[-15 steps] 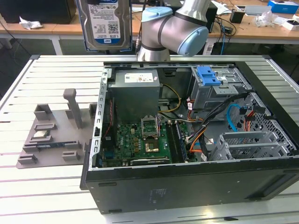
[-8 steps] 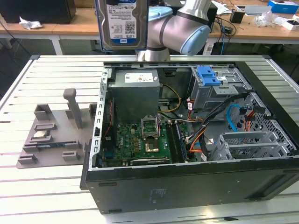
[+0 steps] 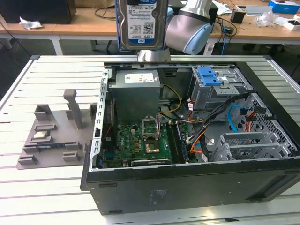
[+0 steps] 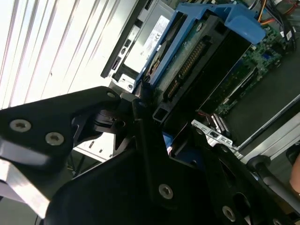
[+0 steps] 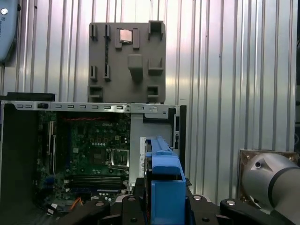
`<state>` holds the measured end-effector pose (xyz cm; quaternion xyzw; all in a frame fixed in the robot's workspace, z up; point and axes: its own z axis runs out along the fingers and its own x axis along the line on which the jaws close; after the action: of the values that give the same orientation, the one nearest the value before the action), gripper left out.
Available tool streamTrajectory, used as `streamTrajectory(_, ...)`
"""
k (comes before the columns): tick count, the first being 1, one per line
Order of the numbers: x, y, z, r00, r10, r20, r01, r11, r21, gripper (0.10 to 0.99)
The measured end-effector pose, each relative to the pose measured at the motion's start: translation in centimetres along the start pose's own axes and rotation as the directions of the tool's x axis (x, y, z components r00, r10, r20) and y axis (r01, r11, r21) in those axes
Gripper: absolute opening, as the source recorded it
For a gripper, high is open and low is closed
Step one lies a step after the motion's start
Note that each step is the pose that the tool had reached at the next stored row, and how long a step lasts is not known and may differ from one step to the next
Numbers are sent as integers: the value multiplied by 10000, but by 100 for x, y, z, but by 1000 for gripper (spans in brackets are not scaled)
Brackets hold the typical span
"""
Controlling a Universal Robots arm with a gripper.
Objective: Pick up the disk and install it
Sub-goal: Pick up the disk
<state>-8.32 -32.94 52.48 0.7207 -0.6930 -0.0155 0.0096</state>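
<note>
Above the open case (image 3: 187,187), near its far edge in the exterior view, the disk (image 3: 140,23) is held upright in the air with its label shown. It is clamped by its blue frame between the black fingers (image 4: 147,145) of the gripper (image 5: 164,206). The blue bracket (image 3: 208,76) on the drive bay (image 3: 225,93) lies well below. A grey tray (image 3: 51,136) is set beside the case on the slatted table (image 3: 37,197).

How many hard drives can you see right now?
1. The disk is held in the gripper, raised above the open case. Others may sit hidden in the drive bay.
</note>
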Motion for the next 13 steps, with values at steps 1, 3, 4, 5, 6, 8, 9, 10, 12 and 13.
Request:
streamTrajectory(1, 2, -50, -2, 10000, 2, 1, -2, 10000, 0, 369)
streamTrajectory(3, 5, -122, -4, 10000, -1, 0, 1, 10000, 0, 369)
streamTrajectory(4, 7, -172, -6, 10000, 2, 1, -2, 10000, 1, 369)
streamTrajectory(5, 8, -197, -7, 10000, 2, 0, -2, 10000, 0, 369)
streamTrajectory(6, 9, -230, -8, 10000, 0, 0, 0, 10000, 0, 369)
streamTrajectory(8, 12, -295, -11, 10000, 2, 0, -2, 10000, 0, 369)
streamTrajectory(9, 13, -321, -12, 10000, 2, 0, -2, 10000, 0, 369)
streamTrajectory(10, 14, -364, -13, 10000, 1, 0, -1, 10000, 0, 369)
streamTrajectory(12, 17, -435, -15, 10000, 2, 1, -2, 10000, 0, 369)
streamTrajectory(13, 18, -466, -16, 10000, 0, 0, 0, 10000, -1, 369)
